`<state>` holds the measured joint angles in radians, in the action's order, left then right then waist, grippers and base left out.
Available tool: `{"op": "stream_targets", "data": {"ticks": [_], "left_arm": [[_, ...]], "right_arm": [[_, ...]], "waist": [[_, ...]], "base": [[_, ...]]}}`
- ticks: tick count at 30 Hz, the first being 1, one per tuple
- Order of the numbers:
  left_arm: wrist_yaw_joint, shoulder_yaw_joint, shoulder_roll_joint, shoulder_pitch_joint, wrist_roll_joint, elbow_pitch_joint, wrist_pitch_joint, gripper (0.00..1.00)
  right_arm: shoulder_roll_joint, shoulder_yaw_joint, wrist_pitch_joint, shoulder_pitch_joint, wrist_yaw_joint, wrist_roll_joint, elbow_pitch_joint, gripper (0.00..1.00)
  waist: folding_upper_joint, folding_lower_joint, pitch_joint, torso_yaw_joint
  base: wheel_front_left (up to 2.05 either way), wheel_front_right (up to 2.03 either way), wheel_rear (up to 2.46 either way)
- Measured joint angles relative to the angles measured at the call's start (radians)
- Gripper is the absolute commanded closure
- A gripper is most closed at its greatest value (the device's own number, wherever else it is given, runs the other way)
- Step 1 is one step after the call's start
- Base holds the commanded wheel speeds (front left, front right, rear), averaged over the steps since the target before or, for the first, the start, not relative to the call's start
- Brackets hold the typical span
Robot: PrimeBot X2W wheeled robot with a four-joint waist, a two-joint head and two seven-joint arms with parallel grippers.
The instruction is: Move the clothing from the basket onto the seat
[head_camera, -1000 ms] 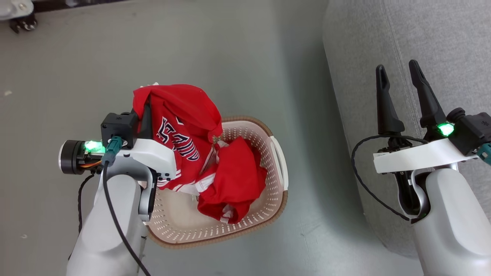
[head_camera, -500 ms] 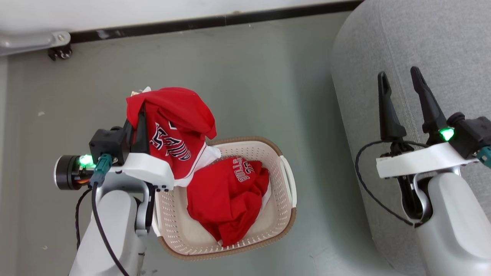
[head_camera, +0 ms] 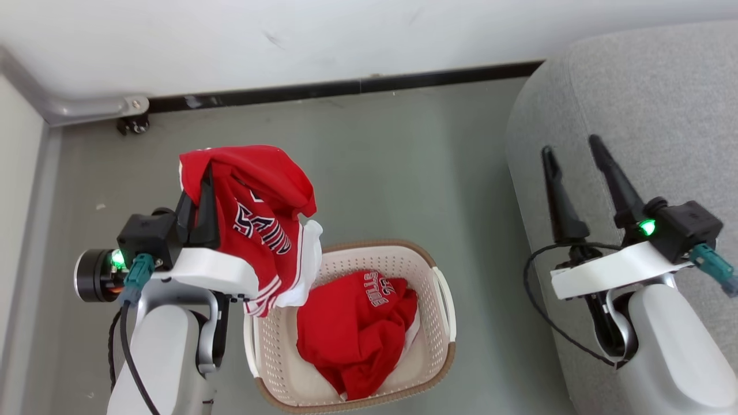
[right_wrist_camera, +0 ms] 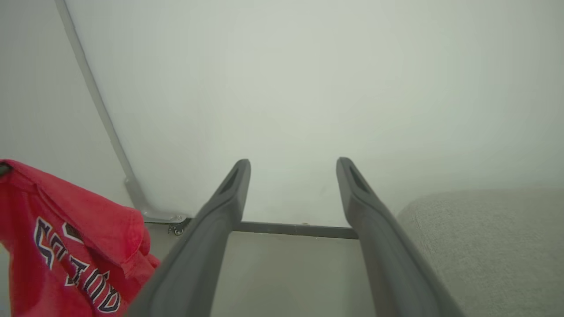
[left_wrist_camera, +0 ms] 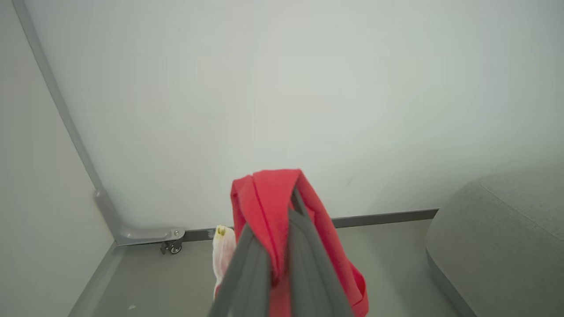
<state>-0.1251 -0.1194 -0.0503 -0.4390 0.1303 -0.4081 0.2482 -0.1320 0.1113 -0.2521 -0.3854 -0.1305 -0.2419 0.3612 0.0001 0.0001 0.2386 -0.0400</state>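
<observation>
Clothing is in 2 parts. One red jersey [head_camera: 259, 230] w/ white trim hangs from L gripper [head_camera: 203, 190], which is closed on the fabric near its top. It is lifted above the floor [head_camera: 403, 173], and its lower edge hangs over the far-left corner of basket [head_camera: 445, 300]; I cannot tell if they touch. The 2nd red piece [head_camera: 351, 340], w/ "BULLS" lettering, lies crumpled inside basket. Basket stands on the floor betw. both arms, on the near side. R gripper [head_camera: 569, 145] is open, fingers apart, nothing betw. them, over the left edge of seat [head_camera: 663, 92]. Seat is grey, at right, apart from basket. White wall [head_camera: 346, 40] is on the far side.
</observation>
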Motion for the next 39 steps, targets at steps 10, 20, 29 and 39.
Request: {"op": "stream_targets", "data": {"ticks": [10,20,29,39], "left_arm": [[0.026,-0.014,0.000,0.029,-0.001,0.047,0.000,1.00],[0.063,-0.049,-0.005,0.052,-0.015,0.093,0.004,1.00],[0.093,-0.072,-0.015,0.073,-0.029,0.114,0.004,1.00],[0.181,-0.121,-0.034,0.088,-0.021,0.144,0.004,1.00]], "right_arm": [[-0.059,0.134,0.036,0.016,0.000,0.002,-0.002,0.00],[-0.120,0.318,0.100,0.016,0.000,-0.022,-0.026,0.00],[-0.178,0.511,0.167,0.017,0.000,-0.088,-0.072,0.00],[-0.253,0.607,0.212,0.017,0.000,-0.177,-0.127,0.00]], "waist": [[0.0000,0.0000,-0.082,0.024],[0.0000,-0.0001,-0.156,0.041],[0.0000,-0.0001,-0.212,0.050],[0.0000,-0.0001,-0.258,0.050]], "base": [[0.00,0.00,0.00],[0.00,0.00,0.00],[0.00,0.00,0.00],[0.00,0.00,0.00]]}}
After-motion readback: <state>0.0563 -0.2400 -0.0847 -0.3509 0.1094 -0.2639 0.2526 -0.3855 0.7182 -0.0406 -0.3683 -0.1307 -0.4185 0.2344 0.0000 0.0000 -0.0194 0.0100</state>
